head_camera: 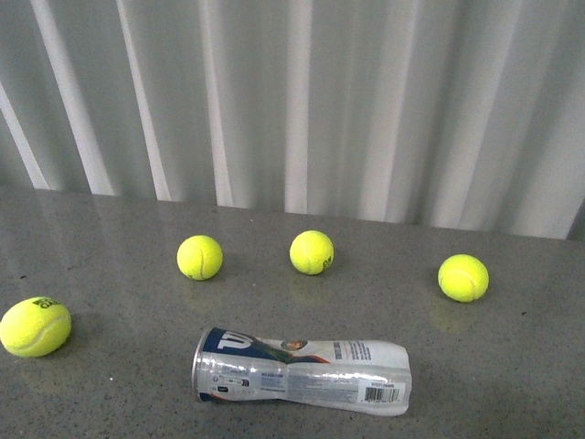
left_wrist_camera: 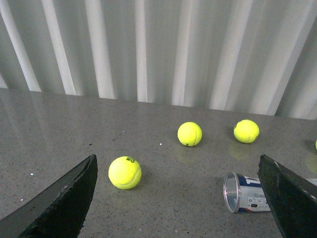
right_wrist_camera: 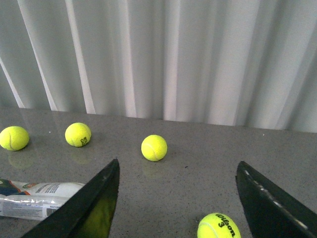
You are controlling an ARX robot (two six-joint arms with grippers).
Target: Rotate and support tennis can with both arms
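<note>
- The tennis can (head_camera: 302, 370) lies on its side on the grey table (head_camera: 512, 366). Neither arm shows in the front view.
- The left gripper (left_wrist_camera: 177, 157) holds its jaws wide apart, with nothing held. A tennis ball (left_wrist_camera: 125, 172) is seen in the gap, closer to one jaw.
- The other left jaw hides most of the can; only the open mouth and part of the label show beside it.
- The right gripper (right_wrist_camera: 178, 162) is also spread wide. One jaw covers an end of the can, and the picture edge cuts off the other end.
- A Wilson ball (right_wrist_camera: 218, 226), half cut off, sits in this gap.
</note>
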